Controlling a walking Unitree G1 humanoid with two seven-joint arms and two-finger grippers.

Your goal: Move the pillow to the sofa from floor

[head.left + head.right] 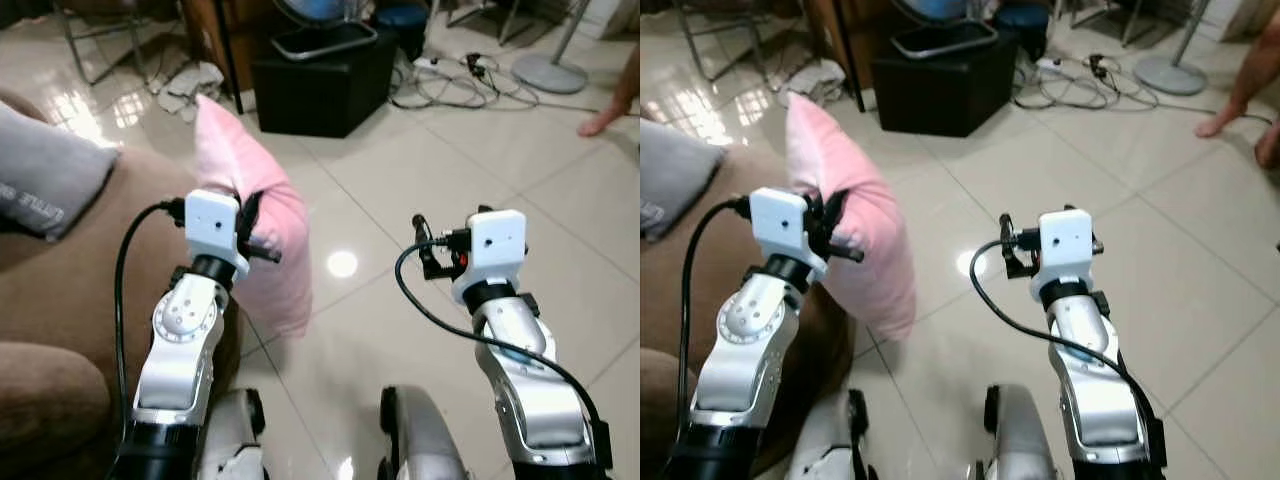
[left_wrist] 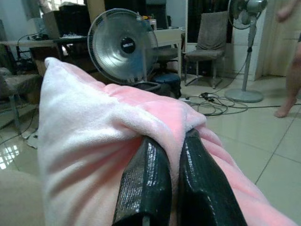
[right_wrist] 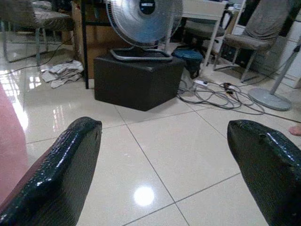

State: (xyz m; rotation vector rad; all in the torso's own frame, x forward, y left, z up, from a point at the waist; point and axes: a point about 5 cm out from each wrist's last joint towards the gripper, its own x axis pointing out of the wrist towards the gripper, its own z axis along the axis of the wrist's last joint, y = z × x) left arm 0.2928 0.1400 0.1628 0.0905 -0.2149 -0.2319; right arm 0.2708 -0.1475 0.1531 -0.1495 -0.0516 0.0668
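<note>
Now my left gripper (image 1: 262, 228) jaws pinch the pink pillow (image 1: 250, 205), hanging upright beside the sofa (image 1: 70, 300) edge to its left; right gripper (image 1: 425, 250) jaws gape empty.

The grey cushion (image 1: 45, 175) on the sofa carries pale capital lettering near its lower edge, cut off and partly blurred, of which only the word "LITTLE" can be read with fair confidence.

A fan (image 3: 143, 16) stands on a black box (image 1: 322, 78); cables (image 1: 468, 82) sprawl over the tiled floor (image 1: 440, 180) nearby.
</note>
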